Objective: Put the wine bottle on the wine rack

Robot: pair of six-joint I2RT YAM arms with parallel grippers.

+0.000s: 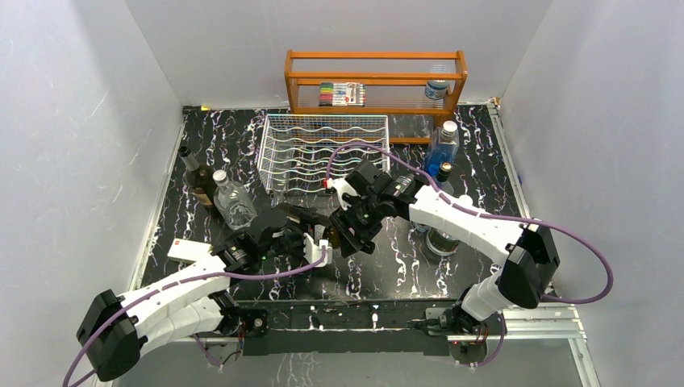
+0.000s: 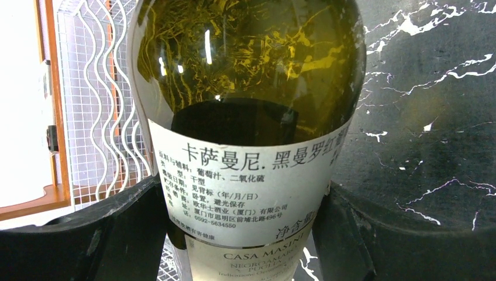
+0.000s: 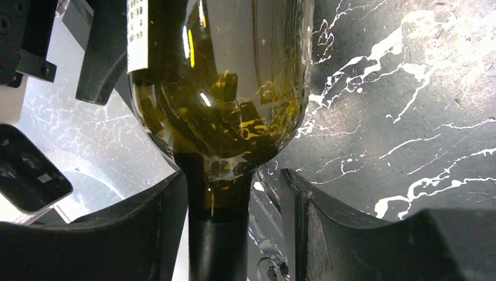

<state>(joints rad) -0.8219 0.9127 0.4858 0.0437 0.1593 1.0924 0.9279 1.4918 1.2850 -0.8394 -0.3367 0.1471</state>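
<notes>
The wine bottle (image 2: 251,70) is dark green glass with a white label and lies low over the black marbled table (image 1: 403,266). My left gripper (image 2: 243,196) is shut on its labelled body, a finger pressed on each side. In the top view the left gripper (image 1: 305,240) and right gripper (image 1: 352,228) meet mid-table and hide most of the bottle (image 1: 331,235). My right gripper (image 3: 234,175) is open around the bottle's neck (image 3: 217,234); the left finger touches it and the right finger stands apart. The white wire wine rack (image 1: 323,149) sits behind them and holds no bottles.
An orange wooden shelf (image 1: 375,81) with markers stands behind the rack. A dark bottle (image 1: 198,181) and a clear bottle (image 1: 234,205) stand at the left. A blue bottle (image 1: 444,145) and another bottle (image 1: 442,238) stand at the right. Grey walls enclose the table.
</notes>
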